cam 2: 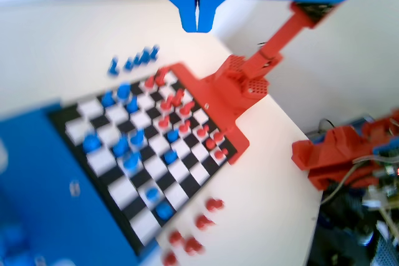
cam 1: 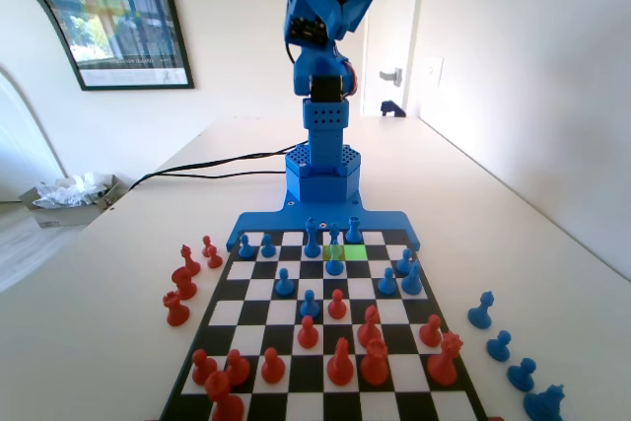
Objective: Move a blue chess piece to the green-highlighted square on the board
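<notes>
Hanging high above board (cam 2: 187, 179), pincer (cam 2: 197, 24) closed, empty | blue chess piece (cam 1: 335, 261) beside green-highlighted square (cam 1: 356, 252)

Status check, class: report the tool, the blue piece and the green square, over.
Tool shut, empty, raised above board. Green-highlighted square vacant. Blue chess piece beside it on yellow-green square. Path clear.

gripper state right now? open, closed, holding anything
Gripper: closed, jaws pressed together with nothing between them, raised well above the board.
</notes>
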`<control>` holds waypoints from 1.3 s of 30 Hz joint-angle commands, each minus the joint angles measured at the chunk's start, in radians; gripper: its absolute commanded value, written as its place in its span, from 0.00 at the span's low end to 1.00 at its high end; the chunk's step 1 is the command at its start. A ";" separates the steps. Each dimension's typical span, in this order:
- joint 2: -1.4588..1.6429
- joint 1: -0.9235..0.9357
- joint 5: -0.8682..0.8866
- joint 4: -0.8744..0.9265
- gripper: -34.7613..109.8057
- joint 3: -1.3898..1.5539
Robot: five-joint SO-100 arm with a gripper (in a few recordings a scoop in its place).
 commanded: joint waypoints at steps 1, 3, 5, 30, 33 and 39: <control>-0.072 0.037 -0.187 0.029 0.25 -0.083; -0.112 0.052 -0.258 0.058 0.25 -0.091; -0.149 0.057 -0.288 0.091 0.25 -0.091; -0.443 -0.071 -0.101 -0.129 0.29 0.213; -0.476 -0.091 -0.037 -0.190 0.31 0.256; -0.514 -0.114 0.038 -0.290 0.31 0.319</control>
